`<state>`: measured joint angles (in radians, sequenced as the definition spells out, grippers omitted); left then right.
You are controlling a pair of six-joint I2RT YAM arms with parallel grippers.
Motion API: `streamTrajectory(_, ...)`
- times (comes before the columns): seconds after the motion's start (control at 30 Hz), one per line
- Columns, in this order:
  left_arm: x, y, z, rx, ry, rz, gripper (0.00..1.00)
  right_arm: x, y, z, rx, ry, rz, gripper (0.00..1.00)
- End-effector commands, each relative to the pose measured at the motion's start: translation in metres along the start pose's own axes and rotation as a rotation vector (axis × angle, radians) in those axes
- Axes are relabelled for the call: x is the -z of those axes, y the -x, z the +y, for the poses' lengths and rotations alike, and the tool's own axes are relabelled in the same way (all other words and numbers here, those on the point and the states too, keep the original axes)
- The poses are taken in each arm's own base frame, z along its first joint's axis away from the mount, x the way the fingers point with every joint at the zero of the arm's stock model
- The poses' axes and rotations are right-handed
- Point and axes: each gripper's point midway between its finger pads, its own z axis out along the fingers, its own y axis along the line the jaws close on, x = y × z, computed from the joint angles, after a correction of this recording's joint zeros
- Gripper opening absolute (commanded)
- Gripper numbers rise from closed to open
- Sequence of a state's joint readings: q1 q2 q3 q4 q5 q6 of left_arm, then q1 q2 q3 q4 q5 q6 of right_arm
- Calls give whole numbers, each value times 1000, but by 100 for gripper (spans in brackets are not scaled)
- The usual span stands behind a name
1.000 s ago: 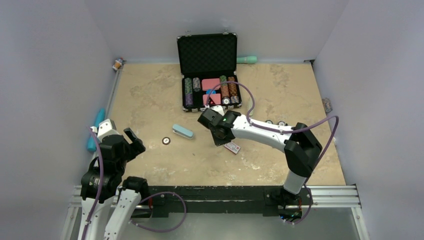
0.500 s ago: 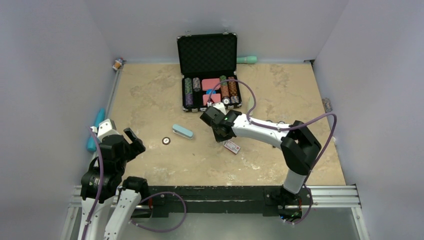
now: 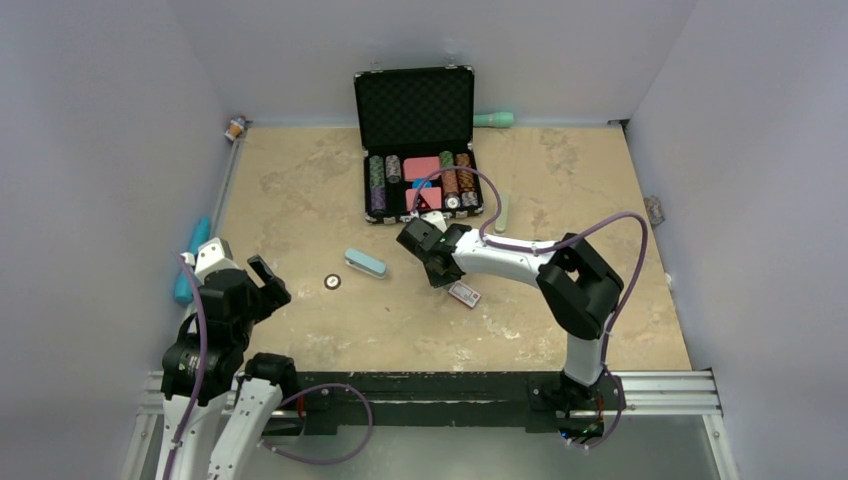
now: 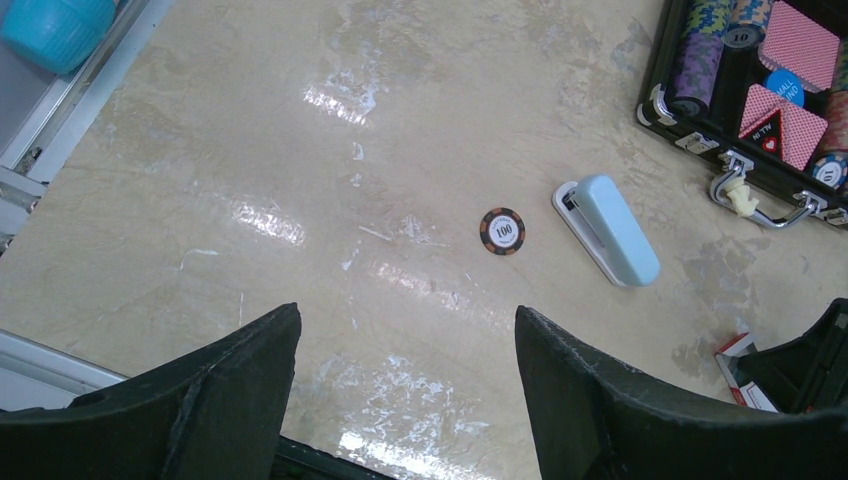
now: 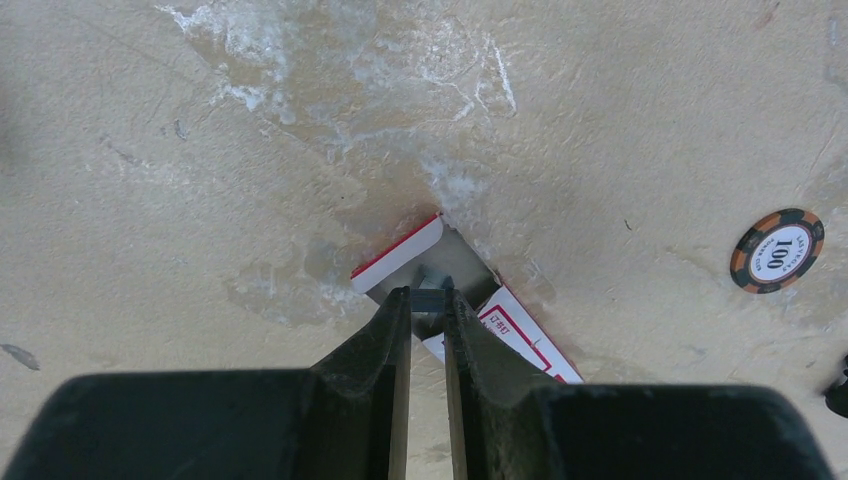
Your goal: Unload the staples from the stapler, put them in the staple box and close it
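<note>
At left, the left tool (image 4: pixel 405 312) hangs above the bench (image 4: pixel 250 150), jaws spread wide and holding nothing. Ahead of it lies an orange-and-black poker chip (image 4: pixel 502 231). Just right of the chip, the pale blue stapler (image 4: pixel 610 228) lies flat on the bench, apart from both tools. Further right, the right tool (image 5: pixel 428 297) is nearly closed, pinching the staples (image 5: pixel 430 300), a tiny silvery-grey metal strip between its tips. Directly below them is a small open red-and-white box (image 5: pixel 398 262). Behind stands an open black case (image 3: pixel 413 108) of chips.
</note>
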<state>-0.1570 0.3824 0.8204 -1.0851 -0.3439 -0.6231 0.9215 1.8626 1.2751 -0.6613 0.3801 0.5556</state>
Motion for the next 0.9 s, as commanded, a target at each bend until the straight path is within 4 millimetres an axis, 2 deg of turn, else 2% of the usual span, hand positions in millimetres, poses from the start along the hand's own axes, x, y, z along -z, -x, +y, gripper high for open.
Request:
streamTrajectory(0.0, -3, 5, -2, -14, 3, -12, 82, 4, 23, 0, -14, -5, -65, 9)
streamTrajectory(0.1, -4, 5, -2, -13, 7, -10, 82, 2, 25, 0, -13, -5, -68, 10)
streamTrajectory(0.27, -5, 5, -1, -16, 13, -4, 82, 2, 27, 0, -13, 1, -68, 28)
streamTrajectory(0.53, -6, 4, 0, -17, 26, 3, 82, 6, 32, -5, -11, -5, -80, 40)
streamTrajectory(0.63, -6, 4, 0, -15, 29, 3, 82, 14, 37, -6, -15, 0, -92, 40)
streamTrajectory(0.87, -7, 3, 1, -18, 38, 11, 82, 49, 59, -9, -50, 51, -155, 41)
